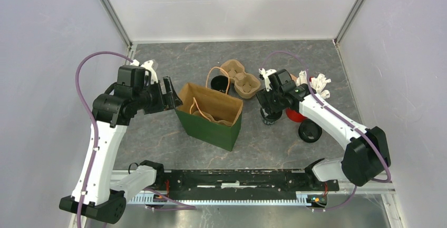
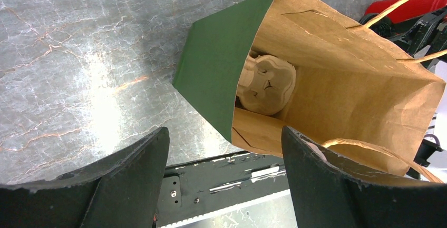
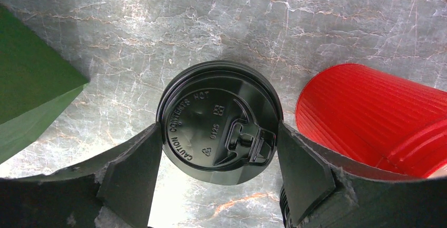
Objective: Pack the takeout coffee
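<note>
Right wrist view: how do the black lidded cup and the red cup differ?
The black cup wears a smooth lid; the red cup shows a ribbed wall. The black cup sits between the fingers of the right gripper; the red cup is just outside them, to the right. Both are on the grey table.

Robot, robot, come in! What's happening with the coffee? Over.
Left gripper open, empty, by the paper bag. Right gripper straddling the takeout coffee, grip unclear; cup on table. Red cup close beside it.
</note>
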### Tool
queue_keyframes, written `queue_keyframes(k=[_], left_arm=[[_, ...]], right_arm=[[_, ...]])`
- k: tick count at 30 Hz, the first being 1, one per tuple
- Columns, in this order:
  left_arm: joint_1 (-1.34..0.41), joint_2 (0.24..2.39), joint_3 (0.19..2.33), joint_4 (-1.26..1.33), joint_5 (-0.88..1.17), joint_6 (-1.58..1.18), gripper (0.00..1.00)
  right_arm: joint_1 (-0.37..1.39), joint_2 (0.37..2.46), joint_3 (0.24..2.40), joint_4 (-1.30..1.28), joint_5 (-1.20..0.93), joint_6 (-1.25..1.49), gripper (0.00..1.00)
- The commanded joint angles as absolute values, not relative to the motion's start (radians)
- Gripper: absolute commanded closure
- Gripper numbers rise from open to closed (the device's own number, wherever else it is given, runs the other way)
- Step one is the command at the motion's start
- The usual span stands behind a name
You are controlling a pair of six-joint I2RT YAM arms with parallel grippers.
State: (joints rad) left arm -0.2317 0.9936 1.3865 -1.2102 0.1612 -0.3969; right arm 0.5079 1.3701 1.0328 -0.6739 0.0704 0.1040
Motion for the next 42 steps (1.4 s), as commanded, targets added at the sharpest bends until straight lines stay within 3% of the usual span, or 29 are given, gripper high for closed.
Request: queue_keyframes(k=[1,19,33,37,42], left_arm=[[-0.236,0.996,1.424,-1.214,0.153,-0.371,0.16],[-0.236,1.064,1.493,-1.198,0.176,-0.393,0.17],[-0.236,1.146,1.482,-1.137,0.205,-0.409,0.24],[-0.236,1.165,1.474,-1.128,0.19,-0.387,0.25],[-0.236,1.172,1.467,-1.094,0.221,-0.381,0.31]], right_arm=[[0.503,1.368,1.029,-0.653,0.063,0.089,0.23],[0.503,1.26,1.186,-0.847,0.003,0.071,0.26],[0.52,1.267,1.831,-1.124,-0.233,0.194,0.32],[0.557,1.253,1.834,-1.032,-0.327,0.276,0.33],[0.67,1.203,1.682,-0.845,-0.347,0.394,0.33]])
